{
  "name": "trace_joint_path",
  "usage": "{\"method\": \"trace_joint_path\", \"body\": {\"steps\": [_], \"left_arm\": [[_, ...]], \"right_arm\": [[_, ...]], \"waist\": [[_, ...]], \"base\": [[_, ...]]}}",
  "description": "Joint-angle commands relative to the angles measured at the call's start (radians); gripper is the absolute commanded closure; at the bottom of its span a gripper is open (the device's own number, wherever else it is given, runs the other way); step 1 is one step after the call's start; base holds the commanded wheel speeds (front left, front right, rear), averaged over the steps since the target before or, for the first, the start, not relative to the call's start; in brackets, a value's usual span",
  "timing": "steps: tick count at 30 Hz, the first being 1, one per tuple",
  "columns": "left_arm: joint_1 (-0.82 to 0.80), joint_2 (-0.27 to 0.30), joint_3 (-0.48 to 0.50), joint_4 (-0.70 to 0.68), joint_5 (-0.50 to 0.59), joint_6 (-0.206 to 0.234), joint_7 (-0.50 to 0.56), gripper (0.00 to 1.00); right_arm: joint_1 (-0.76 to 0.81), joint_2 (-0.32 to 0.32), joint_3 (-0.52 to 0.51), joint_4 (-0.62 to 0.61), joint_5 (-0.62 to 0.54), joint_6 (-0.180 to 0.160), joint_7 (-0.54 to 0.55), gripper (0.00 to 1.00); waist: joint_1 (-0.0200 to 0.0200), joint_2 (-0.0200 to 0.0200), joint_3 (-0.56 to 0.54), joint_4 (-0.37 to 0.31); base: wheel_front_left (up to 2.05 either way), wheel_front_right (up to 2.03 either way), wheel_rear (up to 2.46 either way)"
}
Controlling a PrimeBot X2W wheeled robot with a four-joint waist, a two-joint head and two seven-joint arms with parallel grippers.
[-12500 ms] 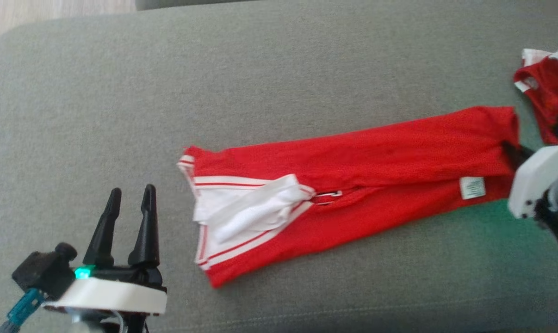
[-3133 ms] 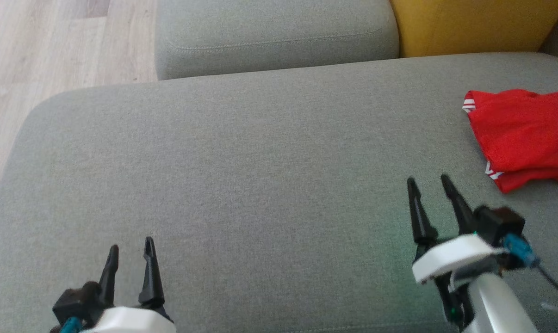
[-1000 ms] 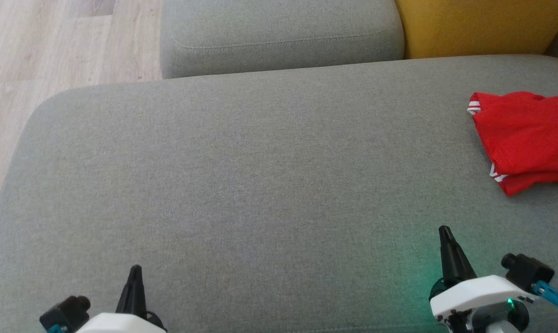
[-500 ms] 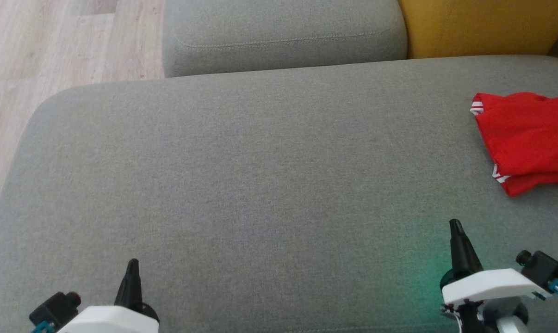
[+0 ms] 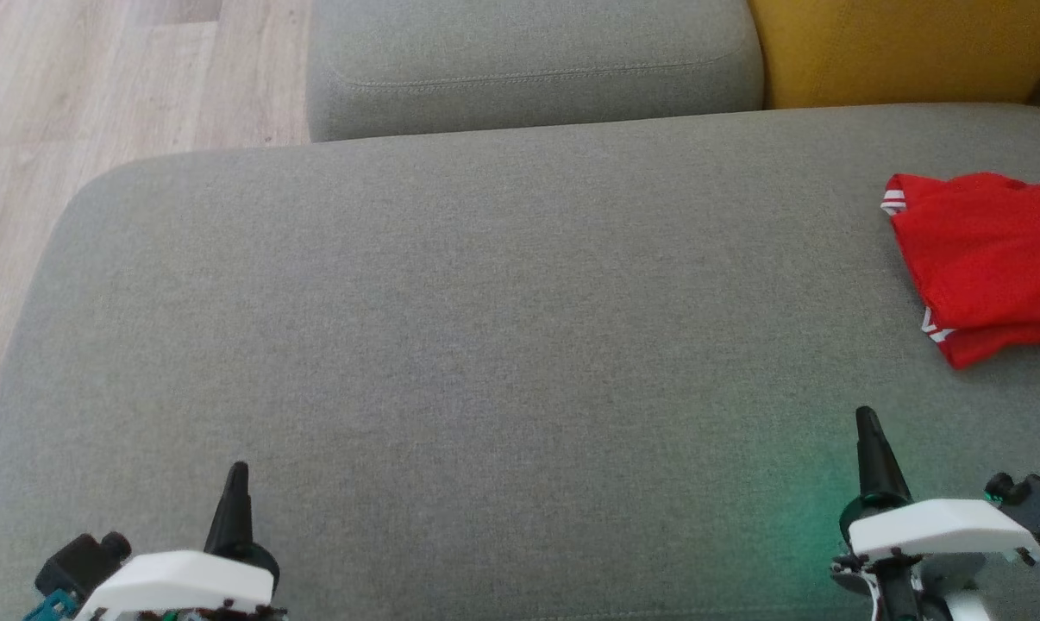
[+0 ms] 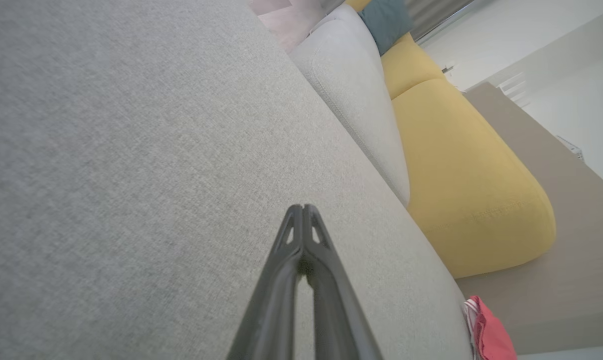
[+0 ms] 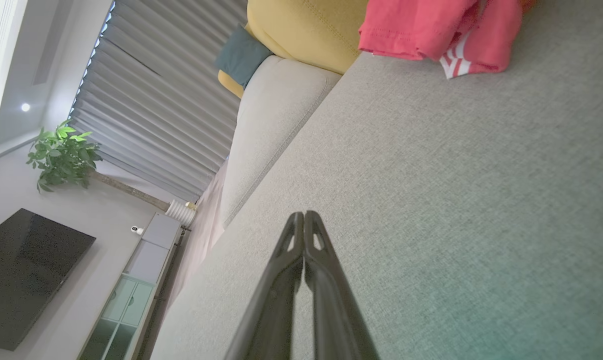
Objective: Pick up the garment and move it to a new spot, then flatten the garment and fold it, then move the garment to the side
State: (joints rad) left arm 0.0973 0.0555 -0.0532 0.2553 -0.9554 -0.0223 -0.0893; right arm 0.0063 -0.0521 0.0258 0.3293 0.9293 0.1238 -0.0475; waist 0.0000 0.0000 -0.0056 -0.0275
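The red garment (image 5: 990, 263) lies folded at the right edge of the grey sofa seat (image 5: 485, 345), its red-and-white striped trim showing at two corners. It also appears in the right wrist view as the garment (image 7: 431, 30) and at the lower right of the left wrist view as the garment (image 6: 489, 335). My left gripper (image 5: 237, 470) sits at the lower left, shut and empty, fingers pressed together (image 6: 303, 207). My right gripper (image 5: 865, 418) sits at the lower right, shut and empty (image 7: 304, 214), well short of the garment.
A grey back cushion (image 5: 529, 60) and a yellow cushion (image 5: 899, 47) stand behind the seat. Wooden floor (image 5: 97, 78) lies beyond the seat's left edge. The broad middle of the seat carries nothing.
Both arms have drawn back toward the picture's bottom edge, fingers now shut together. The view has drifted slightly; the garment stays where it lay.
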Motion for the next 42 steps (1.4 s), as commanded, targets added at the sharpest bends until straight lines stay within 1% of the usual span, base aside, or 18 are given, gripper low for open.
{"method": "trace_joint_path", "body": {"steps": [1, 42], "left_arm": [[-0.058, 0.014, 0.026, -0.029, -0.033, -0.012, 0.010, 1.00], [-0.157, 0.014, 0.105, -0.017, -0.473, -0.078, 0.127, 1.00]], "right_arm": [[-0.063, -0.018, 0.003, -0.040, 0.038, 0.004, 0.009, 1.00], [-0.096, -0.019, -0.075, -0.072, 0.494, 0.006, 0.097, 1.00]], "waist": [[0.0000, 0.0000, 0.000, 0.001], [0.0000, 0.0000, 0.006, 0.019]], "base": [[0.00, 0.00, 0.00], [0.00, 0.00, 0.00]]}}
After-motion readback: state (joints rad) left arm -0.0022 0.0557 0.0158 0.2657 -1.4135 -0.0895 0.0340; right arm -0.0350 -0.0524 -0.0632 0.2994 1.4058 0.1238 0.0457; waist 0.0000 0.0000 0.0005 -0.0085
